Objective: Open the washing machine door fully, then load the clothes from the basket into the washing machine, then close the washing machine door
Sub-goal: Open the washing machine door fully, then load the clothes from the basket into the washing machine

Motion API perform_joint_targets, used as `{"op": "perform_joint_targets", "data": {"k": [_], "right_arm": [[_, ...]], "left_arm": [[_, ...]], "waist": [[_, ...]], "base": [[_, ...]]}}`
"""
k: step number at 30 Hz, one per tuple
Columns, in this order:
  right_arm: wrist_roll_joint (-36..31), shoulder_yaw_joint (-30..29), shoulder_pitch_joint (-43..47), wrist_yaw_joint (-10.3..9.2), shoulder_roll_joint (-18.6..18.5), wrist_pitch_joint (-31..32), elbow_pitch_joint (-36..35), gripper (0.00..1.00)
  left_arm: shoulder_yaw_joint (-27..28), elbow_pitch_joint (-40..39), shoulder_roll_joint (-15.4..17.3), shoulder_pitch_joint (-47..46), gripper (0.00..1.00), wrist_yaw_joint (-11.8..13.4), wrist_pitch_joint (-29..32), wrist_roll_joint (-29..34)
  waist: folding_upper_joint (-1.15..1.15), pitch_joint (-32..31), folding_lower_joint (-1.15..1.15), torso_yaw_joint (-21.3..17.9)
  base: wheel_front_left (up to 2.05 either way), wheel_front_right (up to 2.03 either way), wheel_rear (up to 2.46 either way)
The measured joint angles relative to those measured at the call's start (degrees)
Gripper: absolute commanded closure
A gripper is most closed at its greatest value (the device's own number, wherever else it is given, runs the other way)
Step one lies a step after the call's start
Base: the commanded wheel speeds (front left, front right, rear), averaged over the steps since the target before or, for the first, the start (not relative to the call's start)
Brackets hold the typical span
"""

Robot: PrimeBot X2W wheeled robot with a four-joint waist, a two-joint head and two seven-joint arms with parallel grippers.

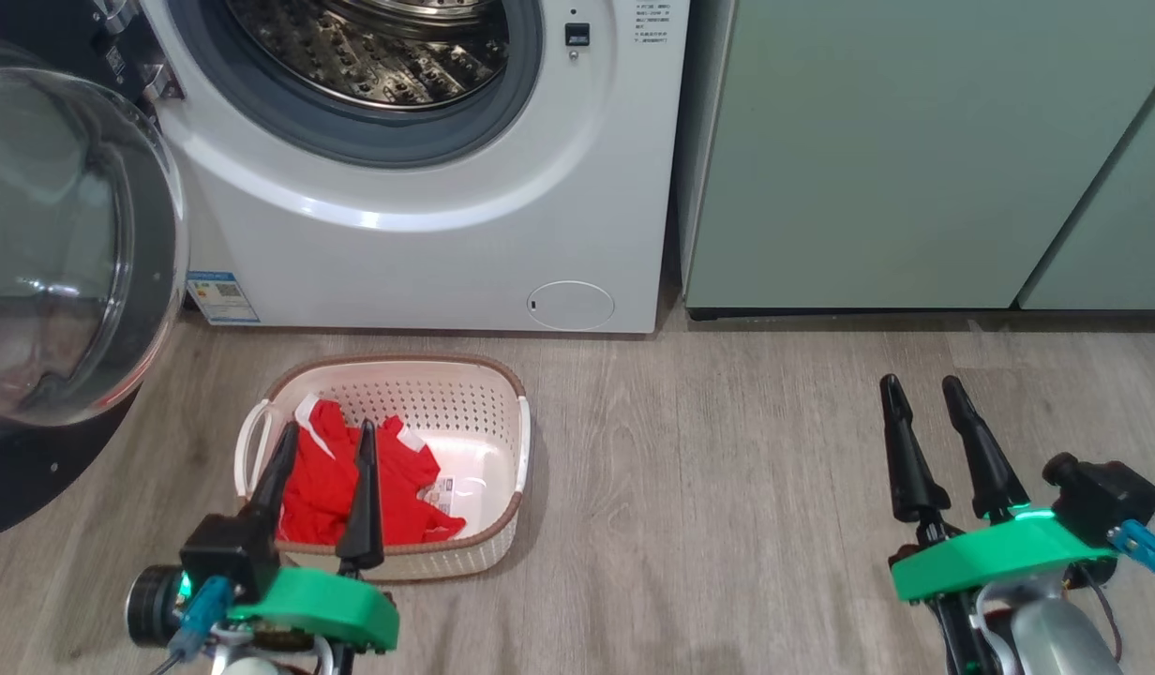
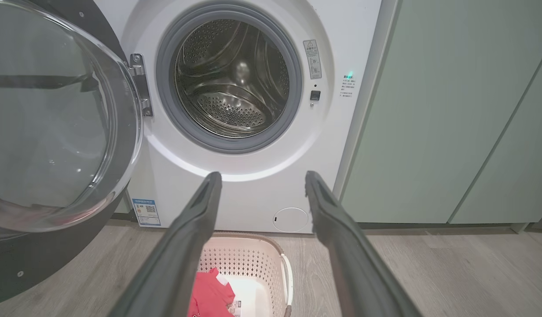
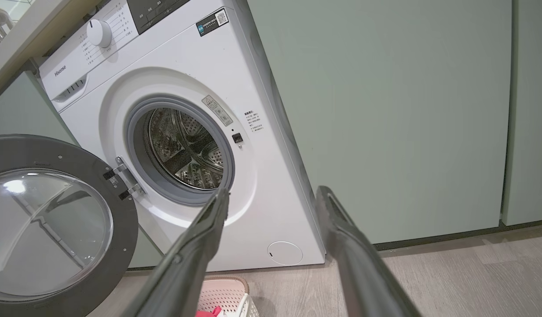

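One washing machine faces the robot, and its washing machine door is swung wide to the left with the glass bulge exposed. One basket stands mouth-up on the floor just before it, with one red bundle of clothes in its left half. Left hand hovers at the basket and right hand is well apart; both have fingers spread and hold nothing.
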Motion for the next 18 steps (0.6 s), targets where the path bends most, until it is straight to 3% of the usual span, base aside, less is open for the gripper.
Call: {"op": "perform_joint_targets", "data": {"k": [9, 18], "right_arm": [[0.01, 0.29, 0.00, 0.00, 0.00, 0.00, 0.44, 0.00], [0.05, 0.64, 0.02, 0.00, 0.00, 0.00, 0.93, 0.00]], "left_arm": [[0.11, 1.40, 0.01, -0.01, 0.00, -2.15, 0.00, -3.14], [0.43, 1.65, 0.01, 0.01, 0.00, -2.59, 0.00, -3.12]], "waist": [[0.00, -0.19, 0.00, 0.08], [0.00, -0.21, 0.00, 0.05]], "base": [[0.13, -0.13, 0.00], [1.23, -1.23, 0.00]]}}
